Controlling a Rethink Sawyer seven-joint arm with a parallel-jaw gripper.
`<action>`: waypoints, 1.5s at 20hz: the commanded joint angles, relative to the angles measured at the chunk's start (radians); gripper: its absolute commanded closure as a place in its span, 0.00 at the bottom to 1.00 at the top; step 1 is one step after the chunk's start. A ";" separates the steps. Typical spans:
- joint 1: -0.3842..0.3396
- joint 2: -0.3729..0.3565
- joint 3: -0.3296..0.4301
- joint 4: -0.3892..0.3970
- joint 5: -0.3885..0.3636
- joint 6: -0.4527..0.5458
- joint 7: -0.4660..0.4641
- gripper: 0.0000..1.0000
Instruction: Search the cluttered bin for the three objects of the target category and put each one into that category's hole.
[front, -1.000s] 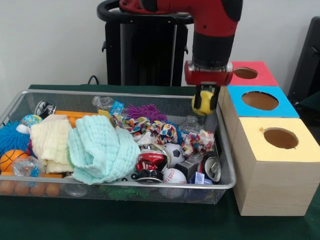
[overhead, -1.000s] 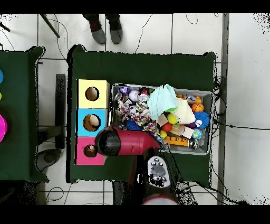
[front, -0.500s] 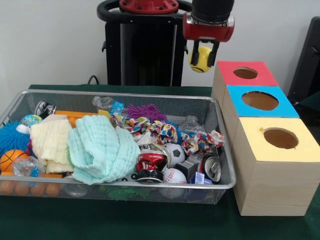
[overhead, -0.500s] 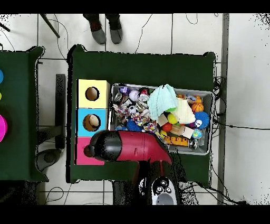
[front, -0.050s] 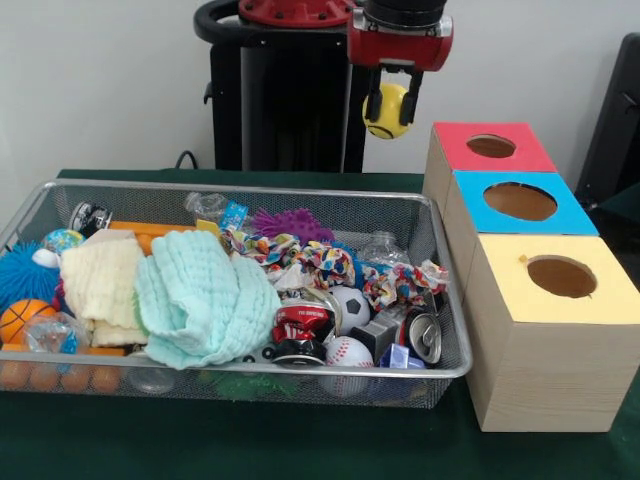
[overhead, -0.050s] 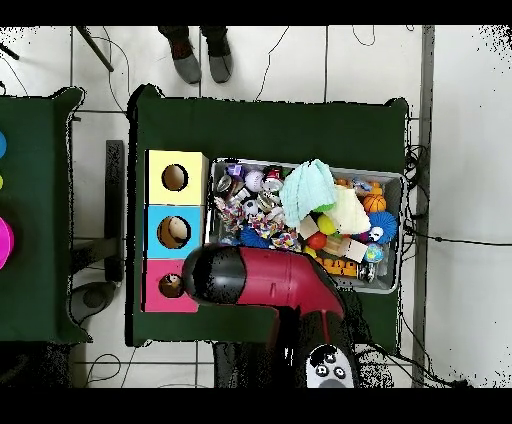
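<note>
My gripper (front, -0.050s: 389, 98) hangs high above the table's far side, left of the red box, shut on a yellow ball (front, -0.050s: 387, 112) with dark markings. Three wooden boxes with round holes stand right of the bin: red (front, -0.050s: 492, 147), blue (front, -0.050s: 520, 202), yellow (front, -0.050s: 560, 277). In the wire bin (front, -0.050s: 452, 372) lie a small soccer ball (front, -0.050s: 350, 305), a baseball (front, -0.050s: 348, 352) and an orange basketball (front, -0.050s: 22, 318). In the overhead view the arm's black wrist (overhead, -0.050s: 215, 275) sits beside the red box (overhead, -0.050s: 165, 287) and hides the gripper.
The bin also holds a mint cloth (front, -0.050s: 203, 297), a cream cloth (front, -0.050s: 100, 280), a red can (front, -0.050s: 303, 326), a silver can (front, -0.050s: 424, 338), rope toys (front, -0.050s: 300, 258), a blue spiky ball (front, -0.050s: 20, 272). A person's shoes (overhead, -0.050s: 198, 62) show at the overhead view's top.
The gripper has lifted the yellow ball from just over the bin's far right corner to well above it, and drifted slightly left in the front view.
</note>
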 joint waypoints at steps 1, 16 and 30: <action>-0.101 0.086 0.083 -0.130 -0.038 0.075 -0.049 1.00; -0.291 0.333 0.261 -0.311 -0.168 -0.020 -0.215 1.00; -0.331 0.345 0.322 -0.281 -0.284 -0.093 -0.117 0.00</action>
